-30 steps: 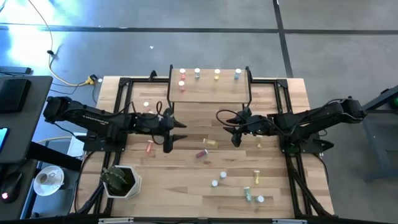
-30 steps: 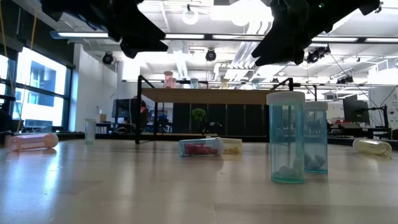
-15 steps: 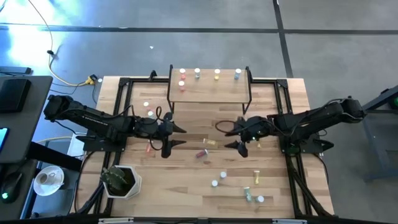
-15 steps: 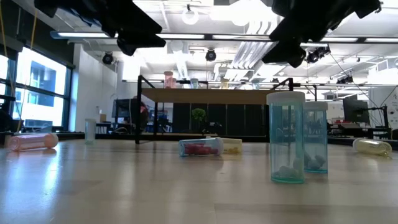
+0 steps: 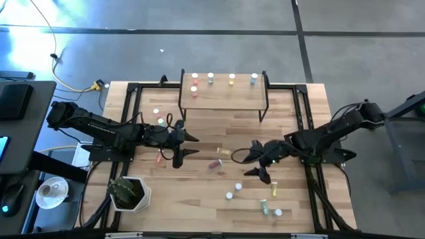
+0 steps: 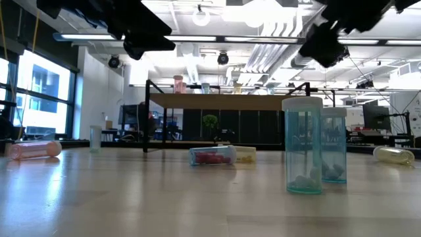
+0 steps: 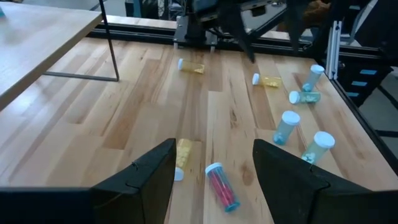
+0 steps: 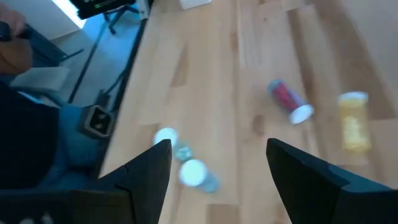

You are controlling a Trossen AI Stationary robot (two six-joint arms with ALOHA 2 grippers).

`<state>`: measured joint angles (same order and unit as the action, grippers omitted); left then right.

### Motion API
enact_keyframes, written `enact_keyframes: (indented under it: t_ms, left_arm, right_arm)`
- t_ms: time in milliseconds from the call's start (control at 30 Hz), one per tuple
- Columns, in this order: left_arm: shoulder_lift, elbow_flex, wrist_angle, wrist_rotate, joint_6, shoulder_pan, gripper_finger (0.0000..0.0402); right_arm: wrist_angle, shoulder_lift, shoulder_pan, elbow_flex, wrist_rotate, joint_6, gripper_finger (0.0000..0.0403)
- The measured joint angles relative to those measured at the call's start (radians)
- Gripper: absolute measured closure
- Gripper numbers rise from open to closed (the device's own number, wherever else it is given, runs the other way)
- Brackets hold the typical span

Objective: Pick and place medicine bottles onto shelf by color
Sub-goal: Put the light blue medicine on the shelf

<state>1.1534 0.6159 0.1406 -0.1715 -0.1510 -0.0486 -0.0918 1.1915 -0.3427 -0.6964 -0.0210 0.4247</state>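
With the right gripper (image 5: 255, 161) jaws spread and empty, pinch the light, slippery blue-green bottle (image 5: 215, 163) across its rigid mid-body, as it may tip

Colours on the table, both arms dark

Tabletop (image 5: 199, 192) pale wood planks; shelf (image 5: 226, 91) light wood, black legs; bottles white-capped: red one (image 7: 222, 186) lying by a yellow one (image 7: 182, 152); two blue-green ones (image 6: 302, 146) upright; pink one (image 6: 33, 149) lying at the edge; grippers black, left (image 5: 188, 144) and right (image 5: 255, 164); plant (image 5: 126, 190) green in white pot.
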Motion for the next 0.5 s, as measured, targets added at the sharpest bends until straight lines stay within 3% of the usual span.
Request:
enact_keyframes:
  t_ms: [267,500]
  left_arm:
    - [0.0,0.0,0.0,0.0,-0.022,0.0,0.0198]
    - [0.0,0.0,0.0,0.0,-0.033,0.0,0.0198]
  right_arm:
    - [0.043,0.0,-0.162,0.0,0.185,0.091,0.0149]
    - [0.18,0.0,-0.232,0.0,0.322,-0.036,0.0149]
